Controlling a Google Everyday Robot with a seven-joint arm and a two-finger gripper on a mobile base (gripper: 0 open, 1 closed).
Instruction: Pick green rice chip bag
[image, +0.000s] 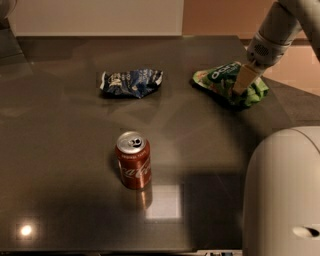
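Surface: we see a dark glossy table (60, 200) filling most of the frame, with a pale wall (95, 17) behind.
Green rice chip bag (217, 77): is bunched up in the gripper at the table's upper right.
Gripper (243, 80): comes down from the upper right corner and touches the bag's right part.
Grip: nearly closed on the green bag; we cannot tell whether it is still closing.
Others: blue snack bag (131, 82) crumpled at upper centre; red soda can (133, 161) upright at lower centre.
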